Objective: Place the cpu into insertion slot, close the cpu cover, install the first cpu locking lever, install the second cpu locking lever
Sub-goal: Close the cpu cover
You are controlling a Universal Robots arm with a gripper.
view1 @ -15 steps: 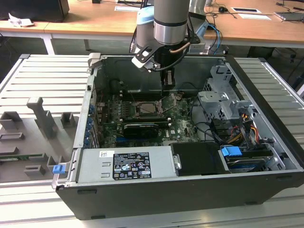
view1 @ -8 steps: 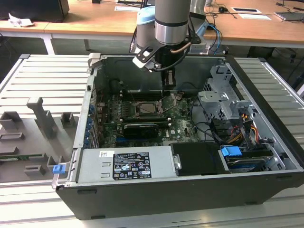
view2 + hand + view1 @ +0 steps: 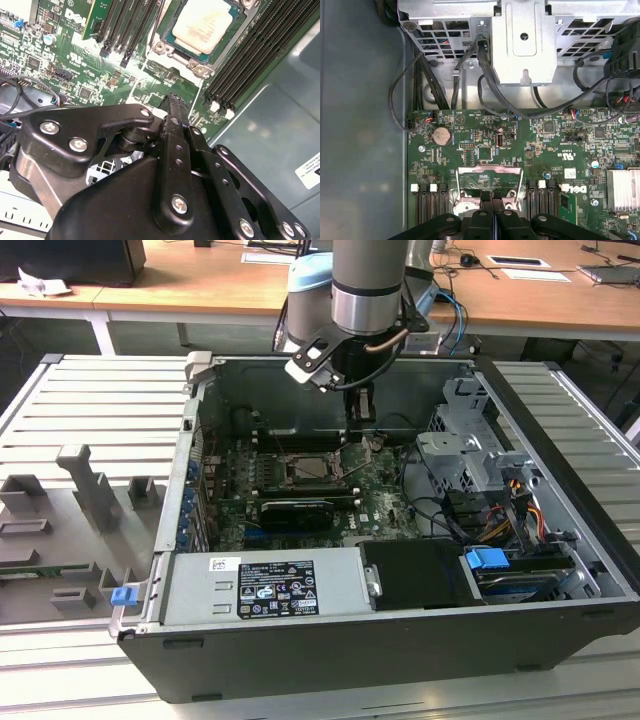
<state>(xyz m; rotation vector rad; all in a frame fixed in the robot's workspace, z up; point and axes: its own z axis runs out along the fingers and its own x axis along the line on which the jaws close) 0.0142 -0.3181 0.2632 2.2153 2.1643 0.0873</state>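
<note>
The cpu (image 3: 205, 25), a square chip with a pale metal top, lies flat in the insertion slot (image 3: 315, 468) on the green board. The cpu cover (image 3: 177, 54), a silver frame, stands swung open beside the chip; I cannot tell how the levers stand. My gripper (image 3: 173, 98) hangs above the board just beside the slot, on the exterior view's right of it, shut with nothing between its black fingers. It also shows as the gripper (image 3: 362, 420) under the arm and as the gripper (image 3: 492, 212) over the silver frame.
Long black memory slots (image 3: 250, 60) flank the socket on both sides. A metal drive cage (image 3: 525, 40) with black cables stands past the board's edge. The power supply (image 3: 260, 585) fills the case's front. Grey fixture blocks (image 3: 90, 490) stand on the table left of the case.
</note>
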